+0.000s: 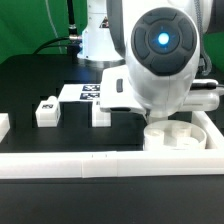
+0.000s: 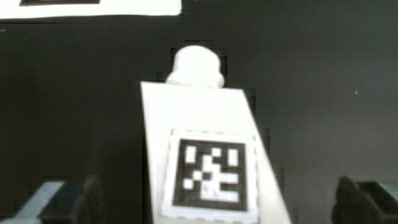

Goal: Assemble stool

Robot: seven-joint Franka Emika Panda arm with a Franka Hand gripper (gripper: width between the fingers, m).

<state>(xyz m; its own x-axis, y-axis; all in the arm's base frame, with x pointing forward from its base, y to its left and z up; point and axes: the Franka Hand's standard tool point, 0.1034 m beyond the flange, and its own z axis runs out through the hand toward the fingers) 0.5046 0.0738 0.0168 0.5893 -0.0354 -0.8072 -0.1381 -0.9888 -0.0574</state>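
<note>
Gripper point(image 2: 214, 197) was wide open, with its fingers point(image 2: 57, 198) standing clear on either side of a leg point(image 2: 203, 140). There was a gap on both flanks, so nothing was held yet. The leg seemed to lie tag-up on the black bench point(image 2: 71, 110), its rounded peg point(image 2: 196, 65) pointing toward the marker board point(image 2: 89, 6).

In the exterior view the arm point(image 1: 160, 60) blocked the gripper completely. The seat point(image 1: 182, 136) sat around 4 o'clock in that frame, just inside the long white rail point(image 1: 90, 165), and its sockets looked bare. From the seat, two legs stood out toward 9 to 10 o'clock: a nearer one point(image 1: 100, 114) and a farther one point(image 1: 45, 110). The marker board point(image 1: 85, 92) was at 11 o'clock from the nearer one.

My read is that this was the leg pickup step, with no legs fitted so far. The next move would need the gripper to close squarely on the leg's flanks, lift it, then turn the peg down toward a socket.

Count: one seat, one marker board, at least two rails, and two legs in the exterior view. I couldn't tell whether the leg under the wrist camera was a third or one of those two.
</note>
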